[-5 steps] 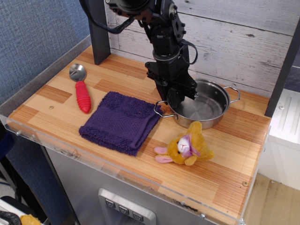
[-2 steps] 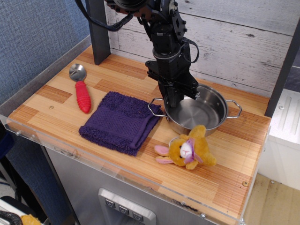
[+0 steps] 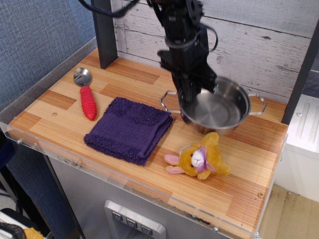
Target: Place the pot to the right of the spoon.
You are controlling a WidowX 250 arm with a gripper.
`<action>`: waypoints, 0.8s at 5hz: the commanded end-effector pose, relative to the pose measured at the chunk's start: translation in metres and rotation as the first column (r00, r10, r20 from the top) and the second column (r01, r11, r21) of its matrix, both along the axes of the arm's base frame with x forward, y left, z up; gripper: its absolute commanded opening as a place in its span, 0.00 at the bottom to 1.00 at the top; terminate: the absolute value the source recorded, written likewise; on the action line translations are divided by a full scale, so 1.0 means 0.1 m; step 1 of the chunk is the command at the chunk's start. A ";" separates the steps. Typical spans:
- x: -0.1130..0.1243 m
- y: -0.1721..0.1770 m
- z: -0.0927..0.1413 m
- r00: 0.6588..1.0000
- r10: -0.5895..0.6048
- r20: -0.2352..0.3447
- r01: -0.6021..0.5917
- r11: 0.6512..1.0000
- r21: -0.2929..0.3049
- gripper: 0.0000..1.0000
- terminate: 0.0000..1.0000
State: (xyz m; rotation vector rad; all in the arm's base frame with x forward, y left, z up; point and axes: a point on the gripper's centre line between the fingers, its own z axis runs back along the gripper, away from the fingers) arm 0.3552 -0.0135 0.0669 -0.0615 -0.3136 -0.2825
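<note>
The shiny steel pot [image 3: 217,108] with two wire loop handles hangs tilted a little above the right side of the wooden table. My black gripper [image 3: 189,93] comes down from above and is shut on the pot's near-left rim. The spoon [image 3: 85,92], with a round silver bowl and a ribbed red handle, lies at the far left of the table, well apart from the pot.
A purple folded towel [image 3: 130,129] lies between spoon and pot. A yellow plush toy [image 3: 199,157] lies just in front of the pot. A dark post [image 3: 104,35] stands at the back left. A white plank wall [image 3: 259,45] backs the table [image 3: 239,184].
The gripper has lifted the pot off the table, carrying it up and slightly right. The plush toy shifted a little when the pot moved. Spoon and towel have not moved.
</note>
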 end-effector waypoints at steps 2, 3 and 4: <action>-0.30 0.39 0.66 0.991 0.058 0.122 -0.056 0.998 -0.020 0.00 0.00; -0.35 0.67 0.72 0.985 0.110 0.132 -0.109 0.994 -0.014 0.00 0.00; -0.33 0.93 0.74 0.977 0.166 0.136 -0.166 0.986 -0.015 0.00 0.00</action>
